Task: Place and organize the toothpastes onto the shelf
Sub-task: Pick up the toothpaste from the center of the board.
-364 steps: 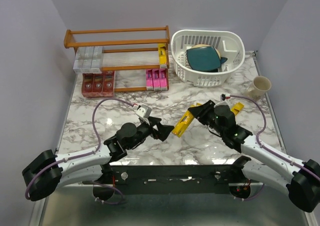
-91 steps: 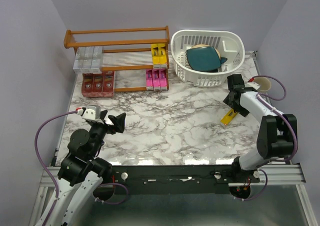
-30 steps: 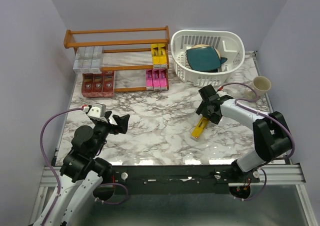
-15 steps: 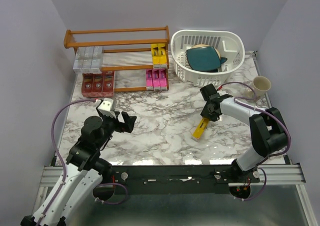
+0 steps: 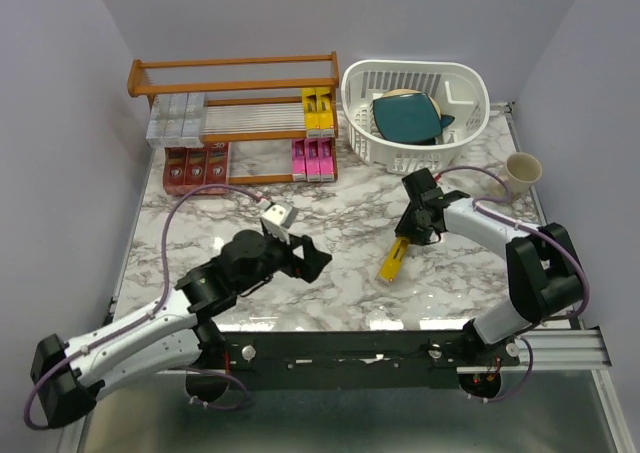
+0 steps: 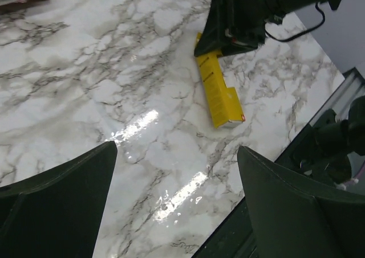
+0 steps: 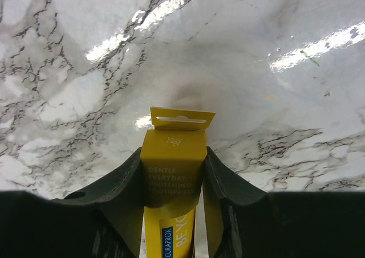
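Observation:
One yellow toothpaste carton (image 5: 391,262) lies on the marble table right of centre, pointing toward the near edge. My right gripper (image 5: 410,231) is shut on its far end. In the right wrist view both fingers press the sides of the yellow carton (image 7: 177,130), and the gripper (image 7: 174,155) grips just below the hang tab. My left gripper (image 5: 308,260) hovers open left of it with nothing between its fingers. The left wrist view shows the yellow carton (image 6: 219,93) ahead of the open gripper (image 6: 177,151). The shelf (image 5: 235,73) holds silver (image 5: 178,116), yellow (image 5: 319,111), red (image 5: 196,166) and pink cartons (image 5: 312,159).
A white slotted basket (image 5: 415,66) with a teal item (image 5: 407,116) stands right of the shelf. A beige cup (image 5: 521,171) sits near the right edge. The right arm's cable loops over the table near the cup.
The right gripper's jaws have closed on the yellow carton. The left arm has stretched forward and to the right, toward the middle of the table, with its gripper still open.

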You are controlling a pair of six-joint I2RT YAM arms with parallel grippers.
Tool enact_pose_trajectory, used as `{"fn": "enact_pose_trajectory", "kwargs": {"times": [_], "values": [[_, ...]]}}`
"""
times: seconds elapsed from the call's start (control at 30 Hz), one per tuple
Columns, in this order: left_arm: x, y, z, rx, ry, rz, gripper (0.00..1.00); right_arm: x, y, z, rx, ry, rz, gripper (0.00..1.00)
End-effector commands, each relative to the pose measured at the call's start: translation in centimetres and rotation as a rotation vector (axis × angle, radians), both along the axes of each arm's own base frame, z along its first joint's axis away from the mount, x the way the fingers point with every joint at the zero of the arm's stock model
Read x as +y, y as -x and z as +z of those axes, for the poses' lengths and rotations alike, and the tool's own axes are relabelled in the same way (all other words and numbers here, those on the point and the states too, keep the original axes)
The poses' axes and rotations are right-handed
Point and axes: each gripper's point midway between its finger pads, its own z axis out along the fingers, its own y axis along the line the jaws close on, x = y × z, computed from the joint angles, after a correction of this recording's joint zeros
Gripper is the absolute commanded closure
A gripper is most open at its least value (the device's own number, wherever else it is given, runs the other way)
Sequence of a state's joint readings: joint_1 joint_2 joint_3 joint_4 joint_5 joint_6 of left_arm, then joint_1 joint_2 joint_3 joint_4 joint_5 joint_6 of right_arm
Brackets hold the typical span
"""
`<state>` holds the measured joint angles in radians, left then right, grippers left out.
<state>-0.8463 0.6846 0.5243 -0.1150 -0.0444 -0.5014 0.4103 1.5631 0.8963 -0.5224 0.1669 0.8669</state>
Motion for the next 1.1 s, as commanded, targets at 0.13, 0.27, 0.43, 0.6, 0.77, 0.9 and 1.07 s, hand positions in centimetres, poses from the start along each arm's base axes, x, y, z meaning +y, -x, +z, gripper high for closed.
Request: {"fn": "enact_pose_trajectory", "kwargs": {"times": [0.13,0.27,0.43,0.6,0.77,0.9,1.07], "values": [[-7.1,-0.6,-1.8,-0.179,-0.184,0.009,0.01,1.1,1.2,1.6,0.009,-0.092,-0.007,0.67],[-10.4,0.6,-2.5,-0.24,-0.288,-0.046,0.01,1.3,1.6,1.6,0.017,-0.106,-0.004,0.67],[-13.6,1.9,-2.8,-0.286,-0.381,-0.095,0.01,1.3,1.8,1.7,0.021,-0.111,0.001,0.67],[-15.5,2.9,-3.6,-0.327,-0.516,-0.12,0.01,1.5,1.8,1.8,0.024,-0.122,0.002,0.67],[-16.0,3.1,-6.9,-0.279,-0.704,-0.1,0.02,1.6,1.8,1.9,0.021,-0.13,0.003,0.67],[-16.6,2.9,-7.5,-0.263,-0.785,-0.052,0.02,1.8,1.9,1.9,0.022,-0.14,0.011,0.67],[-16.1,2.8,-9.4,-0.249,-0.889,-0.013,0.03,2.0,1.8,2.1,0.018,-0.148,0.019,0.67]]}}
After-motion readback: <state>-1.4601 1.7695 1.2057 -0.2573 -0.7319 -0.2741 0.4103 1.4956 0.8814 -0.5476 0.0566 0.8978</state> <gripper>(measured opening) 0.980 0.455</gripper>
